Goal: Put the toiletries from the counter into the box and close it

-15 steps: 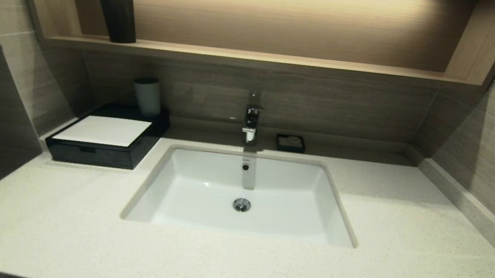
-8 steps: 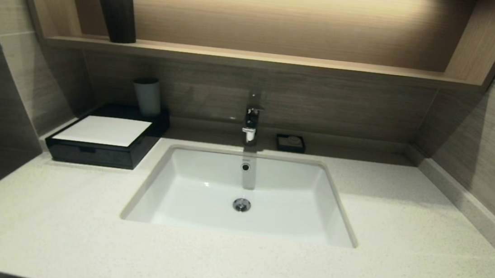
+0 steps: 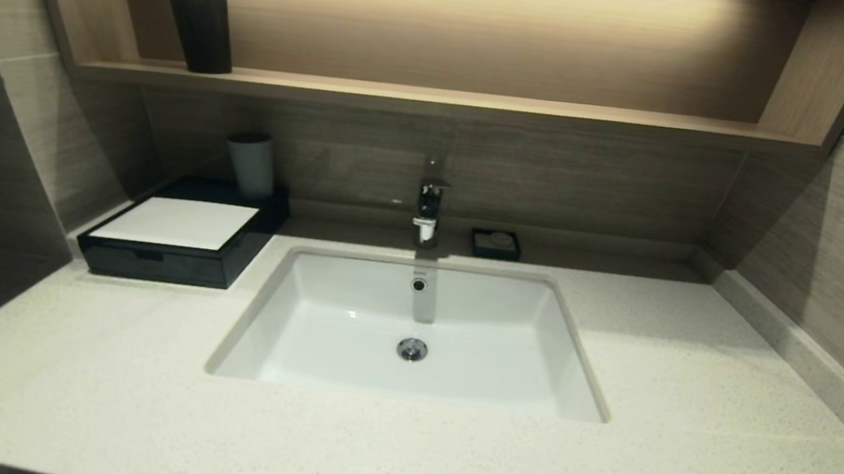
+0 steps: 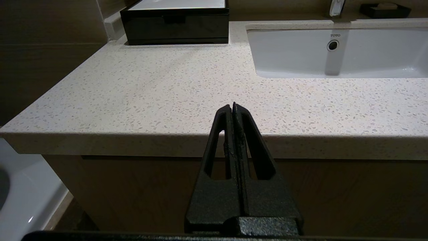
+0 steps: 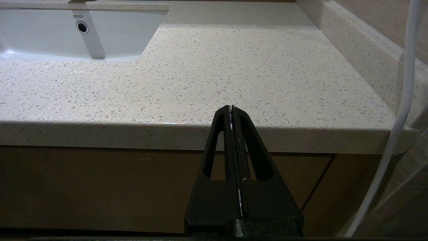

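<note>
The black box (image 3: 173,244) with a white top panel stands at the counter's (image 3: 401,452) back left, its drawer front flush; it also shows in the left wrist view (image 4: 175,23). No packets show anywhere on the counter. Neither arm shows in the head view. My left gripper (image 4: 233,106) is shut and empty, held above and before the counter's front edge, left of the basin. My right gripper (image 5: 231,108) is shut and empty, before the front edge to the right of the basin.
A white basin (image 3: 413,329) is sunk mid-counter, with a chrome tap (image 3: 429,207) behind it. A small black soap dish (image 3: 496,243) sits by the tap. A grey cup (image 3: 251,165) stands on the back of the box. A white cable (image 5: 398,117) hangs at the right.
</note>
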You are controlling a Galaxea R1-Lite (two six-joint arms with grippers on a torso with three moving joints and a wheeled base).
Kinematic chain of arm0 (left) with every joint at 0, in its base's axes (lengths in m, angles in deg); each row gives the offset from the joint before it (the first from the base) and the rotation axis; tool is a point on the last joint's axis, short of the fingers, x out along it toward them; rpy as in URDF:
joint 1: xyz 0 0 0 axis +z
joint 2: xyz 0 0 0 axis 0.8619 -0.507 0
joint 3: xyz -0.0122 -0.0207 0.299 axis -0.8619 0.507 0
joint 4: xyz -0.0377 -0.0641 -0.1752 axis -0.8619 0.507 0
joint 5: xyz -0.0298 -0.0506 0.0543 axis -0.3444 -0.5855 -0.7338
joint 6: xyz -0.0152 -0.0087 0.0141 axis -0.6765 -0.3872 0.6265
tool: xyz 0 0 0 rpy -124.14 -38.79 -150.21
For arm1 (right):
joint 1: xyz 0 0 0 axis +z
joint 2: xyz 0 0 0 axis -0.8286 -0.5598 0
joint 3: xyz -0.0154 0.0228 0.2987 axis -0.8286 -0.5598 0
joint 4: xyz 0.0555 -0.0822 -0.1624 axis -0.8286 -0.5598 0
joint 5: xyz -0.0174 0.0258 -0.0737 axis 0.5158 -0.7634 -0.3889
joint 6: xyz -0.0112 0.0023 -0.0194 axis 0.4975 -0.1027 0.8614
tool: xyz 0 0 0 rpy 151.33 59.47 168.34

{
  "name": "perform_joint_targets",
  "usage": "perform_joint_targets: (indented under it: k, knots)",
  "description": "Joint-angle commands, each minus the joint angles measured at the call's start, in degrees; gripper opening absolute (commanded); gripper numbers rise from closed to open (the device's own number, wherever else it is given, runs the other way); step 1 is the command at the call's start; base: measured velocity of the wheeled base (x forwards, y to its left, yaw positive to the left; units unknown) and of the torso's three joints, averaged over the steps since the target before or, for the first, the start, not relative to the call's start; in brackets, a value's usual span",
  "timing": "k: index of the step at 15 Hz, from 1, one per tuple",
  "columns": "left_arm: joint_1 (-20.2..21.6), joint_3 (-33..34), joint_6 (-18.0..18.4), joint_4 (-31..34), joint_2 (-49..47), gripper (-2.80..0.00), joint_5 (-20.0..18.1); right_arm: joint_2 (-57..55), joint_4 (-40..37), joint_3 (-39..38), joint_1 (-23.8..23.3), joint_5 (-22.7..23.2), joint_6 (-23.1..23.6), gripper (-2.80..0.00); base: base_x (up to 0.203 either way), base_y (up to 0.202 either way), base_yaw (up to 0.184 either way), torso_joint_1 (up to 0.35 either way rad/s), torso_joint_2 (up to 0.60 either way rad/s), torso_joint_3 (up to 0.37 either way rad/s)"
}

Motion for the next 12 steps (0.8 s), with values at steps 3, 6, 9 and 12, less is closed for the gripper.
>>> perform_joint_targets:
  k: [3,6,9,12]
  knots:
    - [0.00,1.05,0.01,-0.03,0.02,-2.80,0.01,0.05,0.00,0.00,0.00,0.00,0.02,-2.80,0.000,0.000,0.000,0.000,0.00,0.000]
    - [0.00,1.05,0.01,-0.03,0.02,-2.80,0.01,0.01,0.00,0.00,0.00,0.00,0.02,-2.80,0.000,0.000,0.000,0.000,0.00,0.000]
    - [0.00,1.05,0.01,0.02,0.02,-2.80,-0.04,0.00,-0.06,0.00,0.00,0.00,0.02,-2.80,0.000,0.000,0.000,0.000,0.00,0.000]
    - [0.00,1.05,0.01,-0.03,0.02,-2.80,0.01,0.09,-0.08,0.00,0.00,0.00,0.02,-2.80,0.000,0.000,0.000,0.000,0.00,0.000]
